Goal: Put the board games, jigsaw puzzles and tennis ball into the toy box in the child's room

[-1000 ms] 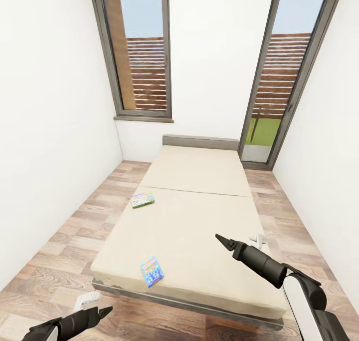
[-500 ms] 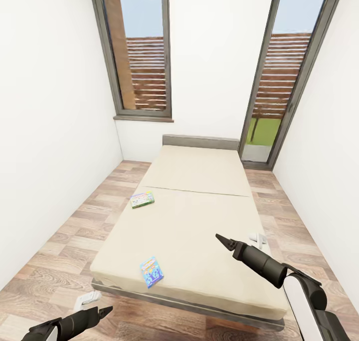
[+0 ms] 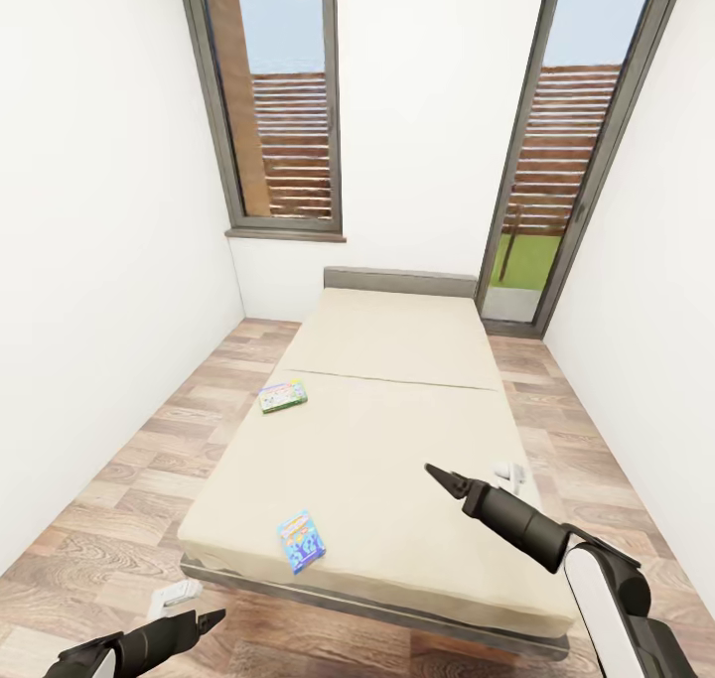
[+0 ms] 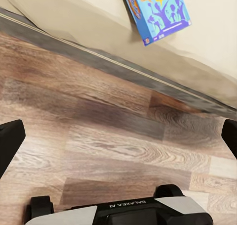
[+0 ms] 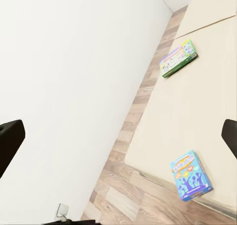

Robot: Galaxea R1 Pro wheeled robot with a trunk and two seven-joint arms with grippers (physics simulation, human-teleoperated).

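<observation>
Almost nothing has moved since one second ago: the whole head view has shifted only a little, so the bed [image 3: 382, 430] sits slightly lower and closer, while the two games keep their places on it. A blue board game [image 3: 302, 539] lies flat near the foot edge of the mattress, on the robot's left side, and a green-pink board game [image 3: 283, 396] lies further up, close to the left edge of the bed. Both are apart from each other and from the grippers. One arm's left gripper [image 3: 212, 618] hangs low over the wood floor [image 3: 119, 519] in front of the bed, its fingers spread apart and holding nothing. On the other side, the right gripper [image 3: 442, 479] hovers above the right part of the mattress; its fingers are also wide apart and empty.
</observation>
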